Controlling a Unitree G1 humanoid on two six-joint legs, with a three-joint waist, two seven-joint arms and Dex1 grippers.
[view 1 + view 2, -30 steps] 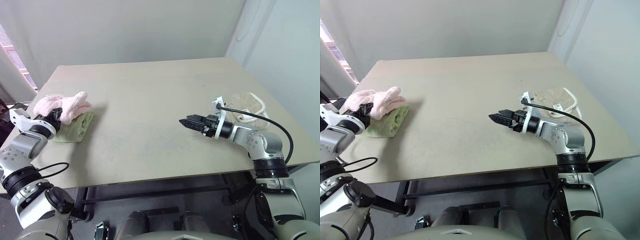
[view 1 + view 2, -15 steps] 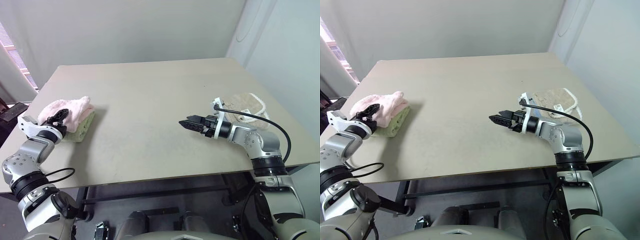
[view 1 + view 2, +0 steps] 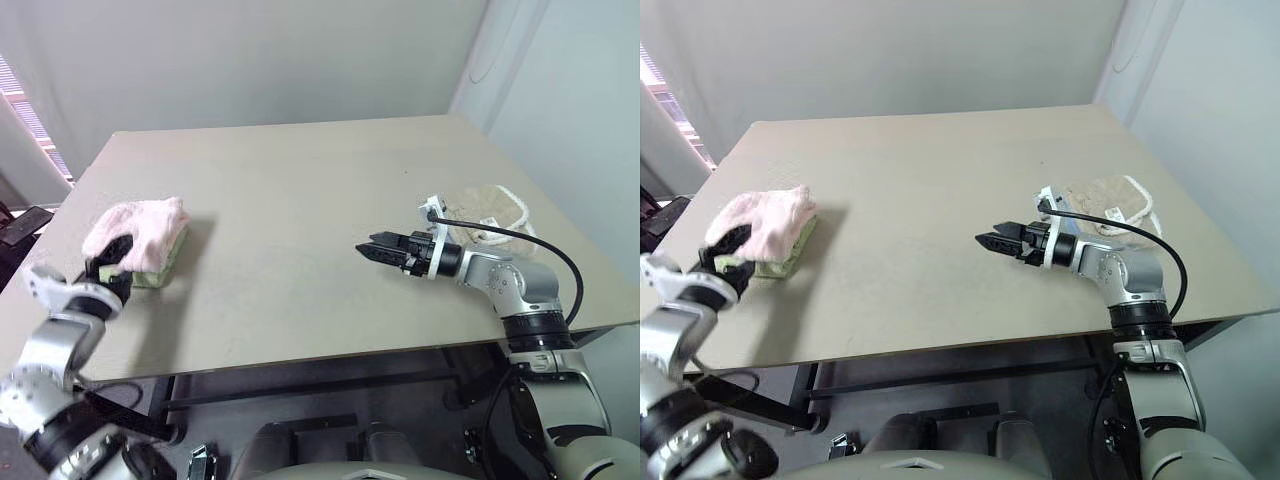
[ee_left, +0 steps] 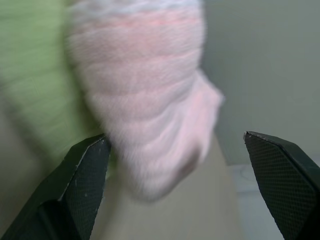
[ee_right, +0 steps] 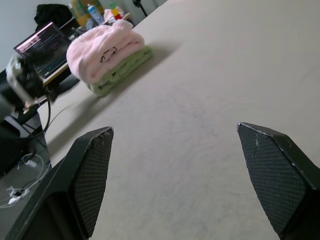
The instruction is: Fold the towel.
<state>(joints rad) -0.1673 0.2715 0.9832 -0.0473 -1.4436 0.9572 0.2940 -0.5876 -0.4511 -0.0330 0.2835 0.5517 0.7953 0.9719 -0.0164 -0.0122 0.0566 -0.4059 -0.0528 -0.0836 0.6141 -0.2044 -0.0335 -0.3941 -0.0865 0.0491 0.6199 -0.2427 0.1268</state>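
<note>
Left eye view | towel (image 3: 138, 232) folded, stacked on green towel (image 3: 160, 266) near table's (image 3: 300, 200) left edge | left hand (image 3: 103, 268) fingers apart, empty | right hand (image 3: 378, 248) fingers apart, empty | task looks done

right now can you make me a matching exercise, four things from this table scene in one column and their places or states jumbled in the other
Things:
1. pale pink terry-cloth towel
2. light green folded towel
3. beige white-edged towel
4. left gripper

Places or states:
A. lies flat near the table's right edge, beyond the right arm
B. open, just in front of the stacked towels
C. folded, on top of another towel
D. bottom of the stack at the table's left side

Pairs: 1-C, 2-D, 3-A, 4-B
</note>
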